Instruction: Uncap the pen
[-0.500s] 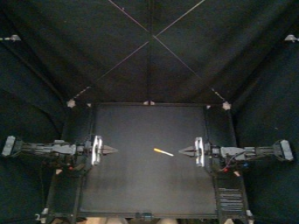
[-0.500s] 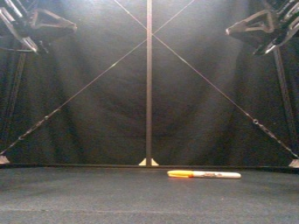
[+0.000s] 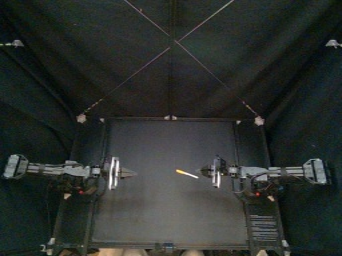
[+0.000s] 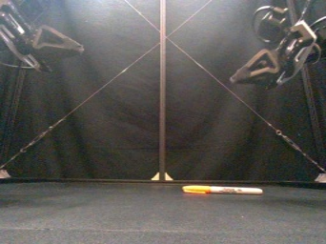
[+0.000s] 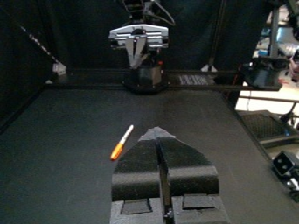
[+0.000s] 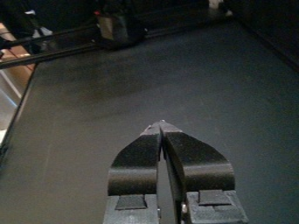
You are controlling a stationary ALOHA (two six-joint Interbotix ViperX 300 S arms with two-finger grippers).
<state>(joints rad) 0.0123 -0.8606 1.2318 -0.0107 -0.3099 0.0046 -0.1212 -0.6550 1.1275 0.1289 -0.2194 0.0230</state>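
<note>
Left pincer (image 5: 160, 133): I find the jaws pressed together and holding nothing, raised above the tabletop (image 3: 147, 215).
Right pincer (image 6: 160, 128): jaws likewise closed and empty, also raised.
Marker pen (image 4: 224, 190): lies flat between the two pincers, nearer the right one, close before its tips and untouched.
Orange cap (image 4: 195, 189): on the pen, at the end toward the left pincer.

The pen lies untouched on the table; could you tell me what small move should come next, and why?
Probably open the right gripper and lower it onto the pen: it hangs shut, high over the table, near the pen's white end. The left gripper, also shut, is farther off.
</note>
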